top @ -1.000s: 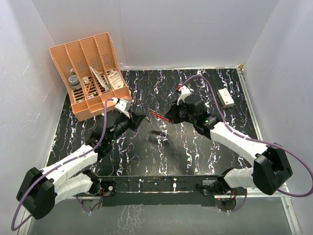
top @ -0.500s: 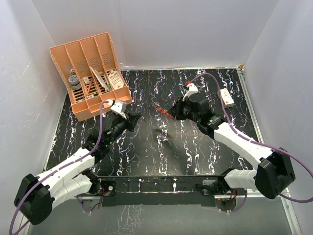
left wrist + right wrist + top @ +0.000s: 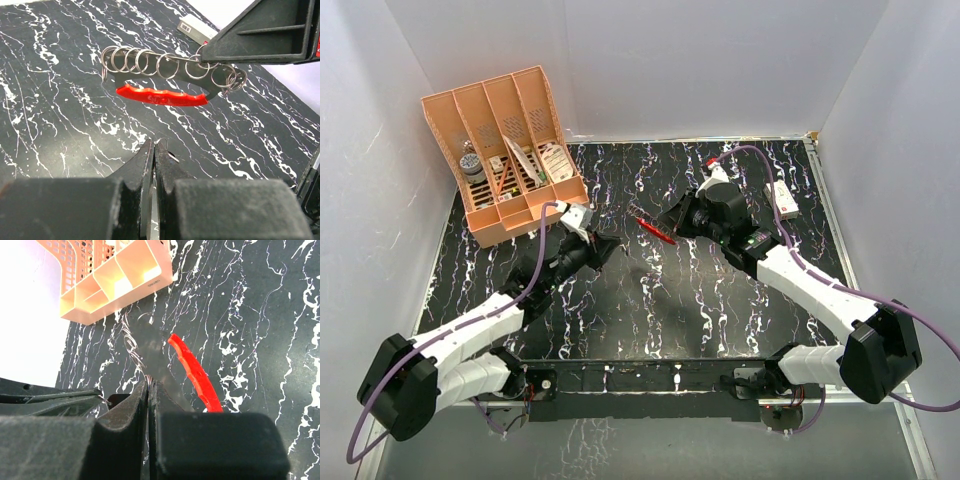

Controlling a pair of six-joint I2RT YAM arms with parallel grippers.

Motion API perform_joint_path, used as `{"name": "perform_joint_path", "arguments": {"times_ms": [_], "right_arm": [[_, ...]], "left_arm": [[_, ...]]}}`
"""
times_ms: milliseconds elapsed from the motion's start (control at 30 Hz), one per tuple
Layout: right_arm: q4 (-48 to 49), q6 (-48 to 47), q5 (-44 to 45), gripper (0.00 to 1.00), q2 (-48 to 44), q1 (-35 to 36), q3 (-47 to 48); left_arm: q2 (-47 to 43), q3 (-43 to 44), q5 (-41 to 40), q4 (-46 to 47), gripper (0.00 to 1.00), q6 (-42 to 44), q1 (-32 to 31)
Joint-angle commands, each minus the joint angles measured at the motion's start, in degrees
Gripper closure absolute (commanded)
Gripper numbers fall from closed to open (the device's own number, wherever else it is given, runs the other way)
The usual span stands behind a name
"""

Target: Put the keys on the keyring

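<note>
**Keyring nudged back toward the organiser, dark patch gone**

Since half a second ago the right arm has drawn the keyring (image 3: 655, 230) slightly back and turned it. The left arm has hardly moved its jaws. A small dark patch showed on the tabletop (image 3: 620, 320) below the keyring in both earlier frames, and it no longer shows in the top view.

The keyring hangs clear of the tabletop, off the front right corner of the orange organiser (image 3: 505, 150). The right jaws are clamped on its metal frame at the end farther from the organiser. In the left wrist view it lies almost level, with its red crescent (image 3: 162, 95) along the lower edge. A row of steel split rings (image 3: 167, 65) is threaded along the upper edge, bunching at both ends. In the right wrist view the crescent (image 3: 196, 376) curves away from the closed fingers, and the organiser (image 3: 117, 275) stands beyond it.

The left jaws sit between the organiser's front right corner and the keyring, apart from both and pointing at the keyring. They are closed to a hairline gap, and it cannot be told whether anything is pinched there. No view shows a key clearly.

A small white box (image 3: 782, 198) lies on the tabletop well to the right of the organiser, beyond the right arm. It also shows at the top of the left wrist view (image 3: 196, 30), behind the keyring.
</note>
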Motion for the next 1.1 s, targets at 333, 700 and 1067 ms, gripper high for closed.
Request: {"name": "perform_joint_path", "arguments": {"times_ms": [333,700,1067], "right_arm": [[3.38,1.65,0.51,1.00,-2.13,0.04,1.76],[5.54,-11.18,1.03,1.00,-5.27,-0.11,-3.22],[8.57,-22.58,3.21,1.00,-5.11,-0.19,-9.81]], "left_arm": [[0.51,2.69,0.66,1.89,1.00,-0.43,-0.09],[-3.17,0.14,-4.02,-1.61,1.00,1.60,-0.05],[-3.78,-0.41,-3.87,-1.39,1.00,1.96,0.04]]}}
